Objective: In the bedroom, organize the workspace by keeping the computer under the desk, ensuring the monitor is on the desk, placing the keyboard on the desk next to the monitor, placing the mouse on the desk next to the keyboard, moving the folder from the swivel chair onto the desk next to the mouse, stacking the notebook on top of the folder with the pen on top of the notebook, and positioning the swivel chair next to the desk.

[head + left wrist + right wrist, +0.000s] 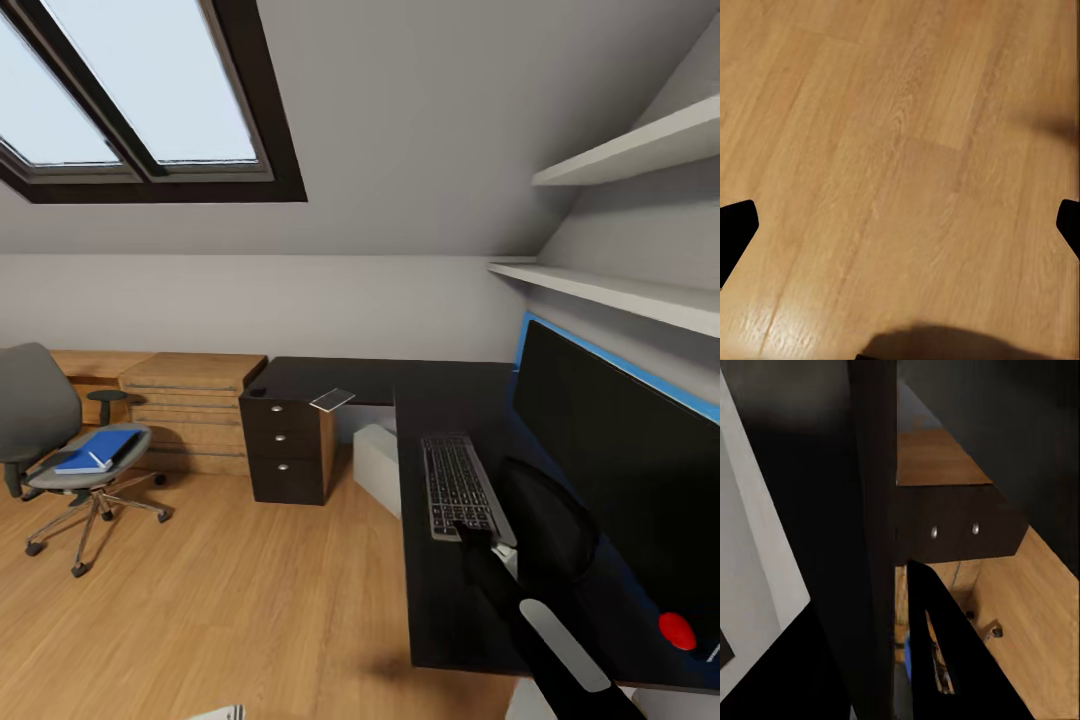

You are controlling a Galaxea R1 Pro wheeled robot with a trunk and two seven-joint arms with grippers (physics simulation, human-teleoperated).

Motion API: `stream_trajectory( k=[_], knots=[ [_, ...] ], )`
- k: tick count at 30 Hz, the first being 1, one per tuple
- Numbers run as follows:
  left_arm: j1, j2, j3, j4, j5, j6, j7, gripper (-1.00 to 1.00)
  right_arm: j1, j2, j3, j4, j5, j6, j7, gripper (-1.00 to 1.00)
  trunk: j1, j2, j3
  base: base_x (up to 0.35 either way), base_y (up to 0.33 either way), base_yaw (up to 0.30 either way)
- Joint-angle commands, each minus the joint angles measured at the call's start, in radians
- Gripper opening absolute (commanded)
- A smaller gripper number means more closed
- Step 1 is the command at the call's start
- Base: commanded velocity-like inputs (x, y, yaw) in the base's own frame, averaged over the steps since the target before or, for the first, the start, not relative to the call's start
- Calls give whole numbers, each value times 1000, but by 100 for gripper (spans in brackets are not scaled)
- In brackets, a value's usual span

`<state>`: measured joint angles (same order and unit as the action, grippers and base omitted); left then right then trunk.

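A: On the desk point(440, 600), what's set?
B: Only the monitor; computer point(378, 465) beneath.
A: Left?
B: Folder point(100, 450) waits on the chair point(60, 440). Left gripper point(900, 225) spread wide; right gripper holds the keyboard.

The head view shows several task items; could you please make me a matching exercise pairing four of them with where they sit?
Things:
1. folder
2. keyboard
3. computer
4. monitor

Places:
A. on the floor under the desk
B. on the desk, along the wall
C. on the swivel chair seat
D. in the right gripper, above the desk

Pairs: 1-C, 2-D, 3-A, 4-B
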<state>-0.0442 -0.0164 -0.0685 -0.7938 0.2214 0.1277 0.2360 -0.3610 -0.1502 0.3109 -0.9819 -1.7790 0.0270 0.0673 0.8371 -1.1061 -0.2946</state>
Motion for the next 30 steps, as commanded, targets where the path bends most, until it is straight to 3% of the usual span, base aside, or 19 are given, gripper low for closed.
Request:
stream_trajectory(
  k=[1,5,7,30],
  knots=[
    [0,1,-4,-2,9,4,7,100,-20,-1,3,49,-11,4,8,-100,0,-1,-1,0,-126,0],
    [0,1,-4,-2,9,4,7,100,-74,-1,4,148,10,14,10,-100,0,-1,-1,0,-58,0],
    [0,0,-4,-2,9,4,6,100,-94,0,5,184,54,26,9,-100,0,-1,-1,0,-8,0],
    [0,2,-2,-2,10,6,6,100,-96,0,4,187,55,27,9,-100,0,-1,-1,78,-32,0]
  ],
)
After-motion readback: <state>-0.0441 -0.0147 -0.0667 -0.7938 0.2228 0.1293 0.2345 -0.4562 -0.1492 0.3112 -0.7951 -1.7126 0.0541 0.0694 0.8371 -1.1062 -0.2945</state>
